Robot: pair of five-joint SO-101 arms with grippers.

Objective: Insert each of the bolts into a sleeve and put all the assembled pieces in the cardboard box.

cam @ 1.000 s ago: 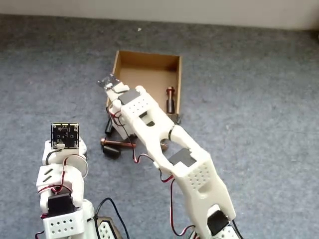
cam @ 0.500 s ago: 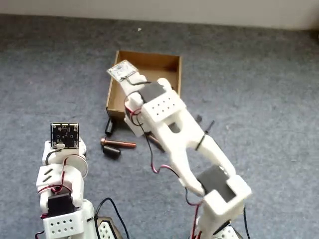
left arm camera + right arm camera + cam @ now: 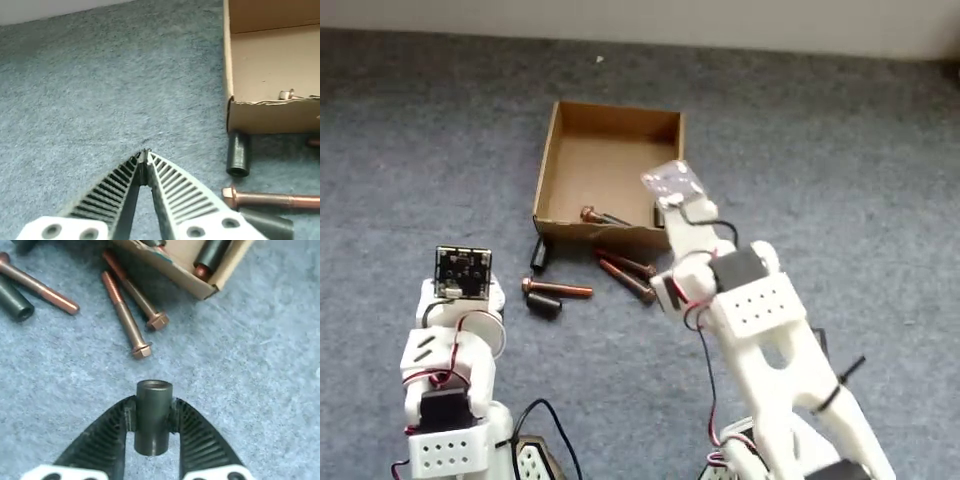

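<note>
One sleeve [image 3: 153, 416] between the right jaws — two bolts [image 3: 124, 314] just beyond

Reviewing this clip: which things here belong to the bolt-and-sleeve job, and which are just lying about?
Job: cardboard box; three loose bolts; two loose sleeves; a sleeve held in the right jaws; sleeved bolts in the box.
Lying about: a white speck on the grey carpet.
</note>
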